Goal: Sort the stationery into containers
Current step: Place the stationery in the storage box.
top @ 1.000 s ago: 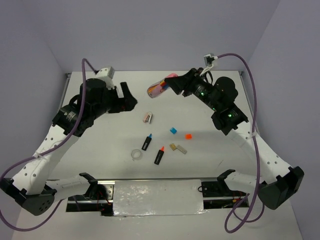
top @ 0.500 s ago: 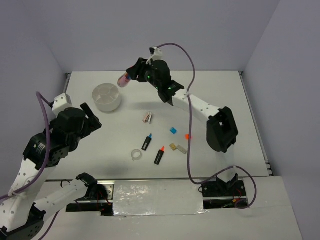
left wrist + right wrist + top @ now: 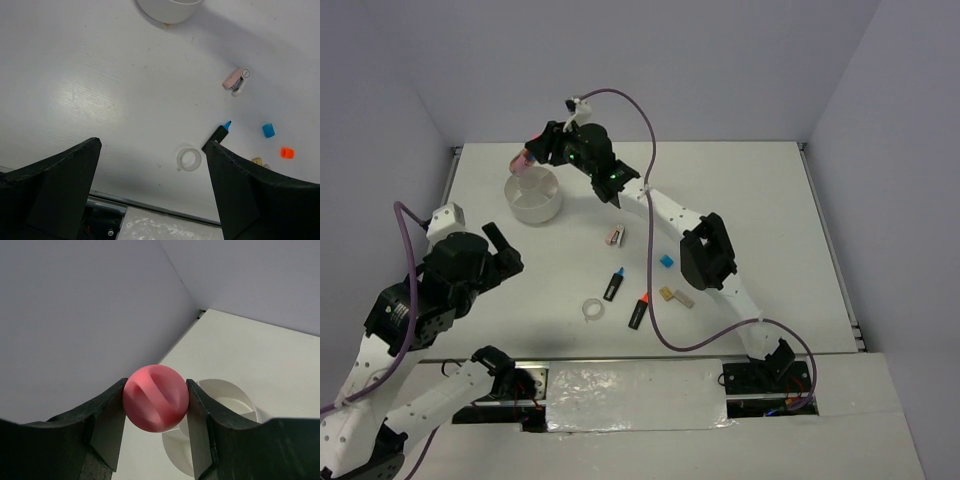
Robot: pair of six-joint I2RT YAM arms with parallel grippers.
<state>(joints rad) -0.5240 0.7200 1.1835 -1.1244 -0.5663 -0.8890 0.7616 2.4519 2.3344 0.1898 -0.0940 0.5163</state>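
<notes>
Cylinder (image 3: 156, 407), glossy pink with domed end, sits clamped in right pincer (image 3: 156, 392); left pincer (image 3: 152, 145) gapes wide.

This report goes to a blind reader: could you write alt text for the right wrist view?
A pink cylinder sits clamped end-on in the right tool, with the divided white dish beyond it. Behind are the table and a grey wall.

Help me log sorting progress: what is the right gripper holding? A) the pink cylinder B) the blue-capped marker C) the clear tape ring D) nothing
A: the right gripper is clamped on the pink cylinder, while the blue-capped marker and tape ring lie on the table.
</notes>
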